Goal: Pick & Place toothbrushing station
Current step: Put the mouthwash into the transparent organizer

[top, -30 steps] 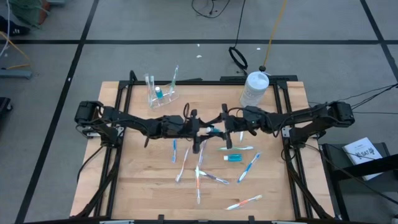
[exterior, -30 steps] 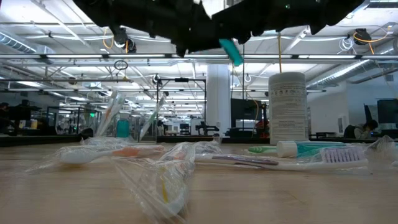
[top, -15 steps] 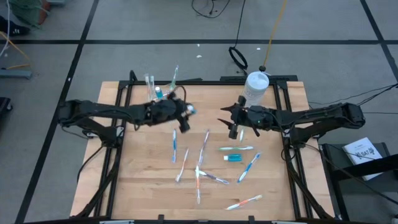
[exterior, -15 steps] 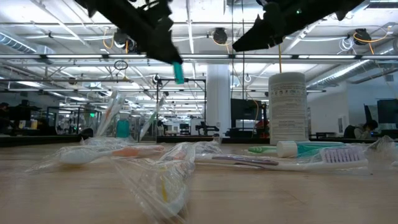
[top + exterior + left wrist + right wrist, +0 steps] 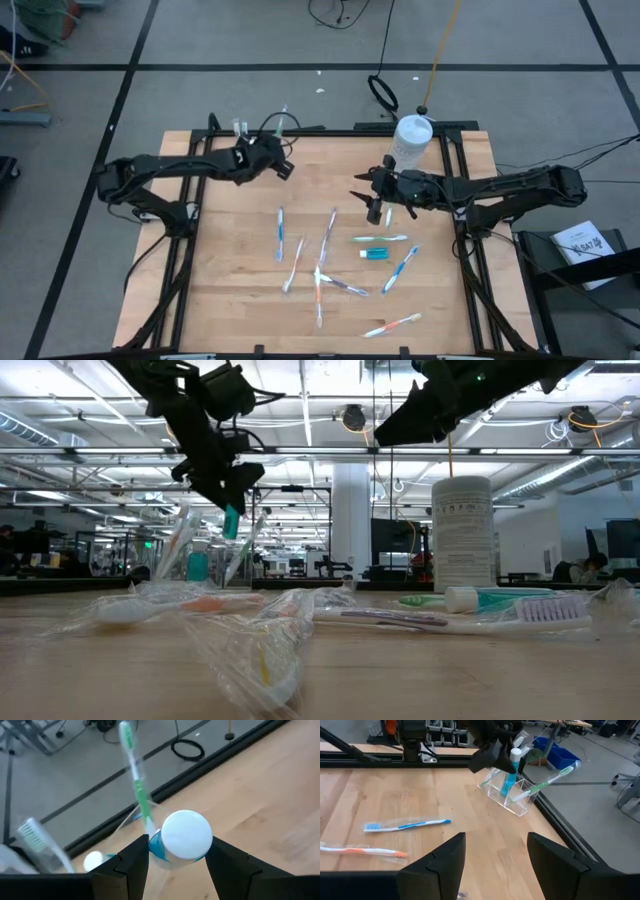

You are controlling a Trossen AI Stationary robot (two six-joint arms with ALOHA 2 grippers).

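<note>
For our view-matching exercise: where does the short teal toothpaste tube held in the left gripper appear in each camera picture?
High view: not discernible, hidden at the left gripper.
Low view: short teal toothpaste tube hangs upper left.
Left wrist view: centre, white cap towards the camera.
Right wrist view: upper middle, over the cup.
Shared landmark: clear plastic cup holding a green toothbrush.
</note>
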